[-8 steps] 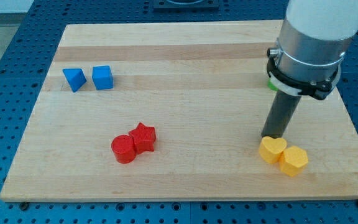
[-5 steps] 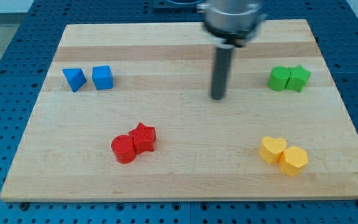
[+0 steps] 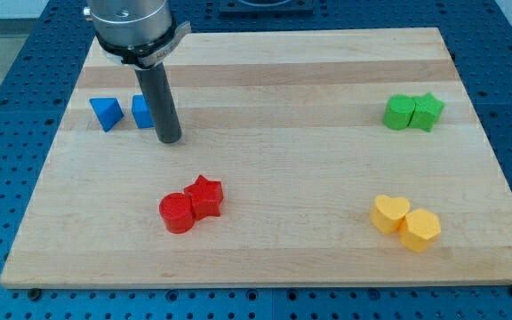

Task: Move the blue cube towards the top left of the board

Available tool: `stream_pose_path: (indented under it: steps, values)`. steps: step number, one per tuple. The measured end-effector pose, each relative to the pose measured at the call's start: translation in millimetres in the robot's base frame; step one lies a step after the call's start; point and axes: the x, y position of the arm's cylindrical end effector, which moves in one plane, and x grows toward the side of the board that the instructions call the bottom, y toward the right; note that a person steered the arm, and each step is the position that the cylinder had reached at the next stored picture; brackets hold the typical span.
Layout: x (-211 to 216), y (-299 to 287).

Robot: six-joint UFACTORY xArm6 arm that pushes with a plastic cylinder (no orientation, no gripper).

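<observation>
The blue cube (image 3: 140, 112) sits near the board's upper left, partly hidden behind my rod. A blue triangular block (image 3: 106, 113) lies just to its left. My tip (image 3: 170, 140) rests on the board just to the right of and slightly below the blue cube, close to it; contact cannot be made out.
A red cylinder (image 3: 176, 213) and red star (image 3: 206, 196) touch near the lower middle. Two green blocks (image 3: 413, 112) sit at the right. A yellow heart (image 3: 388, 214) and yellow hexagon (image 3: 420, 229) lie at the lower right. The wooden board (image 3: 274, 71) lies on a blue perforated table.
My tip has swept from beside the yellow blocks at the lower right, across the board's middle, to just right of the blue cube. No block has moved.
</observation>
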Motion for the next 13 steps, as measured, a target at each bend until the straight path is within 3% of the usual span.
stream_pose_path:
  steps: [4, 5, 8, 9, 10, 11, 12, 13]
  values:
    - [-0.8, -39.2]
    - [-22.2, -39.5]
    - [-148.6, -26.8]
    - [-156.5, -6.9]
    - [-169.4, -35.3]
    - [-160.0, -32.5]
    - [-93.5, 12.9]
    - [-27.6, 5.2]
